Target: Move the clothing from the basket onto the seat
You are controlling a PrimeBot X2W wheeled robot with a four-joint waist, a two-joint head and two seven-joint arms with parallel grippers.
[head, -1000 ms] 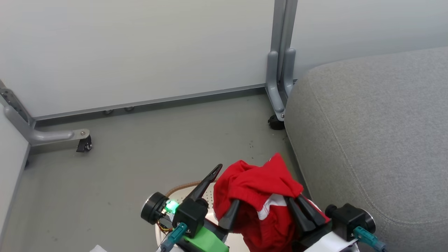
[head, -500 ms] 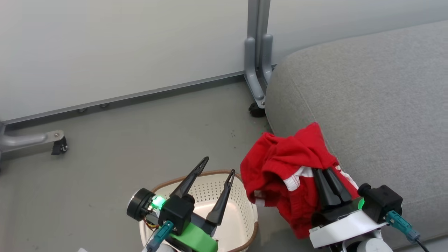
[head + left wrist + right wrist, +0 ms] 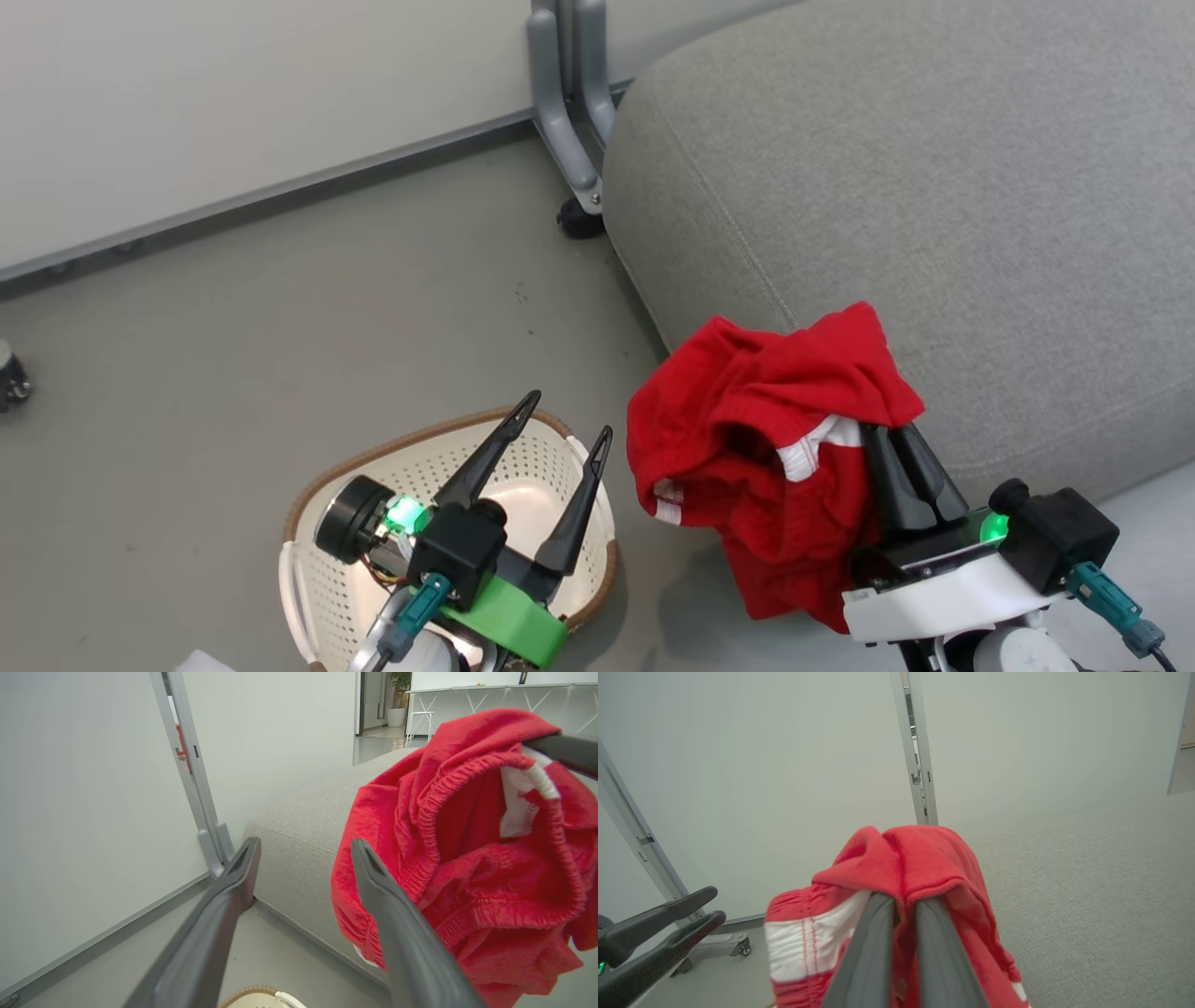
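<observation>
The red clothing (image 3: pixel 766 448) with white trim hangs in the air, draped over my right gripper (image 3: pixel 887 431), which is shut on it. It hangs at the near edge of the light-grey seat (image 3: pixel 934 187), partly over the cushion's front corner. The cream basket (image 3: pixel 327 560) with a brown rim stands on the floor at the lower left. My left gripper (image 3: pixel 569 415) is open above the basket with nothing between its fingers. In the left wrist view the clothing (image 3: pixel 467 849) hangs to the right of the open fingers. In the right wrist view the clothing (image 3: pixel 901 872) covers the shut fingertips.
A white partition wall with a grey metal foot (image 3: pixel 565 121) and a black castor (image 3: pixel 579 222) stands right beside the seat's far left corner. Grey floor (image 3: pixel 280 327) lies between the wall and the basket.
The head camera has swung right, so the whole scene has shifted left. My right gripper has carried the clothing out of the basket towards the seat. The left gripper is now free of the fabric.
</observation>
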